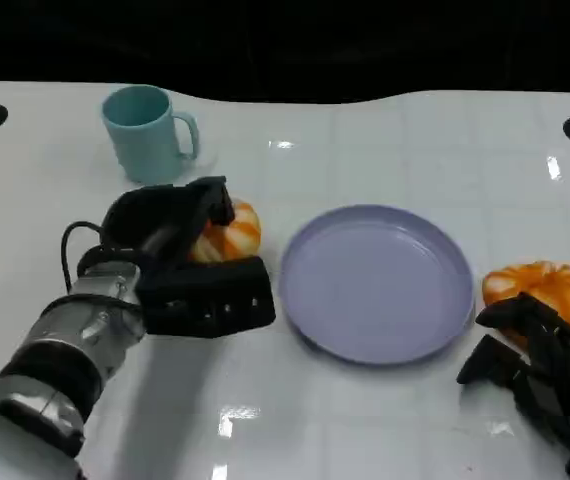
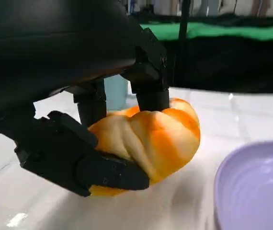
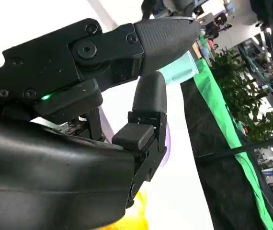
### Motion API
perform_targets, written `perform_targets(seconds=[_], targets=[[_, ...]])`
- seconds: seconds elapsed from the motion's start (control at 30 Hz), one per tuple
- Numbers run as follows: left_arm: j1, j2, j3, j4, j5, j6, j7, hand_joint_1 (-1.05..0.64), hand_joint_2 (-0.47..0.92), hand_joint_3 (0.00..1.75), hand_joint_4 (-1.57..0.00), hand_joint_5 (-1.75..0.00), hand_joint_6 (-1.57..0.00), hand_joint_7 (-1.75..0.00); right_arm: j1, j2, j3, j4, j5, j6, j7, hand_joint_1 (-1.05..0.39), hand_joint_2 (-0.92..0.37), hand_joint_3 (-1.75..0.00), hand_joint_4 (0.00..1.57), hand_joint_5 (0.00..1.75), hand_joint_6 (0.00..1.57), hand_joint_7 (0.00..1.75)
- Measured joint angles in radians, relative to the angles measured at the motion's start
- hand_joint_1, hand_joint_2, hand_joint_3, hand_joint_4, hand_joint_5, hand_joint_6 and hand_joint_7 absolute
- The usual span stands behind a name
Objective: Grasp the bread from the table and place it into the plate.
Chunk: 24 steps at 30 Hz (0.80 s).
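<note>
The left hand (image 1: 180,265) is clamped around a round orange-and-cream striped bread roll (image 1: 227,235), fingers over its top and the thumb against its near side. The left wrist view shows this best: black fingers (image 2: 148,88) press down on the roll (image 2: 151,139), and its underside appears clear of the white glossy surface (image 1: 365,420), so the grasp looks made and the lift begun.

Just to the right of that roll lies the shallow lavender plate (image 1: 310,300), with nothing in it. Carrying the roll across and setting it down is what remains.

The right hand (image 1: 540,360) sits low to the plate's right, fingers loosely apart and holding nothing, beside a second orange striped roll (image 1: 545,285); whether it touches that roll I cannot tell. A pale blue mug (image 1: 147,130) stands farther back on the surface.

The head view gives the whole layout, which the wrist cameras lack. The right wrist view shows the hand's parted fingers (image 3: 148,115) close up, with a sliver of plate and mug behind them.
</note>
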<state>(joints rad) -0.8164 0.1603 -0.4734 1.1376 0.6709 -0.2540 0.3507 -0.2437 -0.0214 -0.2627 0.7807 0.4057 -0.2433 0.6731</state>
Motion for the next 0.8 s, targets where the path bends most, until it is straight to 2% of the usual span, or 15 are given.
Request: perform_targets(seconds=[0.37,0.67,0.73,0.8], targets=[[-0.001,-0.018,-0.004,-0.075,-0.004,-0.031,0.04,-0.14,0.59,0.99,-0.88,-1.75,-0.61,-1.75,-0.003,-0.001,-0.005,0.007,0.008,0.003,0.02,-0.55,-0.92,-0.15,0.68,1.56,0.66,1.16],[-0.038,-0.066,-0.006,-0.078,-0.008,-0.134,0.058,-0.16,0.61,1.03,-0.89,-1.75,-0.64,-1.75,-0.007,0.001,-0.006,0.015,0.016,0.001,0.031,-0.54,-0.92,-0.16,0.64,1.58,0.63,1.17],[-0.038,-0.07,-0.006,-0.075,-0.007,-0.139,0.058,-0.16,0.51,1.15,-0.93,-1.75,-0.71,-1.75,-0.007,0.001,-0.006,0.016,0.017,0.001,0.035,-0.54,-0.92,-0.16,0.64,1.58,0.64,1.17],[-0.042,-0.083,-0.011,-0.071,-0.007,-0.156,0.058,-0.18,0.51,1.18,-0.94,-1.75,-0.73,-1.75,-0.007,0.0,-0.006,0.016,0.016,-0.001,0.03,-0.53,-0.92,-0.16,0.64,1.58,0.64,1.17]])
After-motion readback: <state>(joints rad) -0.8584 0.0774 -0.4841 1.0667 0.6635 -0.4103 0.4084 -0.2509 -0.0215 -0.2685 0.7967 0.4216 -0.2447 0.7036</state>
